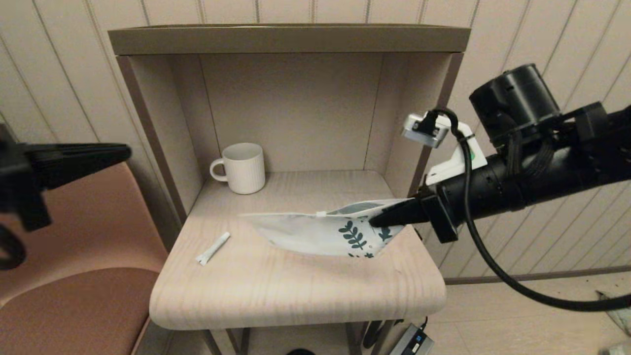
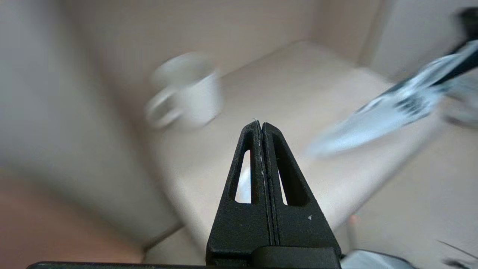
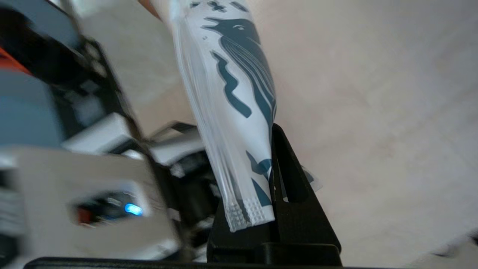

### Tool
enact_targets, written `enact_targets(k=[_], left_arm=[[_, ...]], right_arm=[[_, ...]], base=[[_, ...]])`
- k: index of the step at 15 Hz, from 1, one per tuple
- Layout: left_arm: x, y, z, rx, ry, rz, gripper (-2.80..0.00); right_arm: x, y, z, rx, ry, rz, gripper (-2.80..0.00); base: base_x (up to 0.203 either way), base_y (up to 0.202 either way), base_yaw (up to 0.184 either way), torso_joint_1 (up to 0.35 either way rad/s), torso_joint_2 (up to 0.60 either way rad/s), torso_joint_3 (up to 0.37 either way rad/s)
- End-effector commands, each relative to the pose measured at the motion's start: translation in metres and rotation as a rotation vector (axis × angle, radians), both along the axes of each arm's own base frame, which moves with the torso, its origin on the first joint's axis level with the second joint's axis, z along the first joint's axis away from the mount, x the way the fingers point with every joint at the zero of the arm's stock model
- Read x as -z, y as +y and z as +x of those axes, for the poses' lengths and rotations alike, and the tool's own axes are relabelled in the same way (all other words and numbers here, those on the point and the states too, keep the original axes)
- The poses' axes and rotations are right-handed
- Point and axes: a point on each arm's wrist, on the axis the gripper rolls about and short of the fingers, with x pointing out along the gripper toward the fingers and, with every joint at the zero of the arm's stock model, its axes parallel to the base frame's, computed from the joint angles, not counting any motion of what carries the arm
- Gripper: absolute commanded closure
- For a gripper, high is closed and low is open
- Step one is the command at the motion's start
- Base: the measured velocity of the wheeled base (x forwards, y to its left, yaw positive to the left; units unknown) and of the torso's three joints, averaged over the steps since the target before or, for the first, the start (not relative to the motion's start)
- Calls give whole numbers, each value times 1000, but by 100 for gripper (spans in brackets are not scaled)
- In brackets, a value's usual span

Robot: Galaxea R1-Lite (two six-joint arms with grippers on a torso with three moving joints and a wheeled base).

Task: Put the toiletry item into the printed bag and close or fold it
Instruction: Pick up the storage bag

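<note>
The printed bag [image 1: 320,231] is a white pouch with teal leaf prints, held off the wooden shelf [image 1: 276,291] by its printed right end. My right gripper [image 1: 377,222] is shut on that end; in the right wrist view the bag [image 3: 231,93] runs away from the pinching fingers [image 3: 287,175]. The toiletry item [image 1: 213,248], a slim white tube, lies flat on the shelf left of the bag. My left gripper [image 1: 125,152] hovers out to the left of the shelf unit, above the tube's level, shut and empty [image 2: 261,125].
A white ribbed mug [image 1: 240,167] stands at the back left of the cubby. The unit's side walls and top panel [image 1: 288,39] enclose the rear half. A brown chair seat [image 1: 74,296] sits left of the shelf. A charger [image 1: 411,342] lies on the floor below.
</note>
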Motion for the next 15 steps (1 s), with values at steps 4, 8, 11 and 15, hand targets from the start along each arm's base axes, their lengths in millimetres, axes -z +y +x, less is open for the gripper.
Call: enact_targets(k=[4,8,11,15], left_arm=[[5,-50,75,166,94,25,0],[13,-78,68,273,130,29,0],[16,-101,61,352,144,39,0],[29,-131,88,385,187,62,0]], right_arm=[[-9,6,-5,17,87,-42,0],[-9,7,-7,8,90,-43,0],[-10,6,-8,11,79,-40,0],[-1,4,-2,16,91,-63,0]], base=[[0,0,0,0,0,0],[0,0,0,0,0,0],[0,0,0,0,0,0],[0,0,0,0,0,0]])
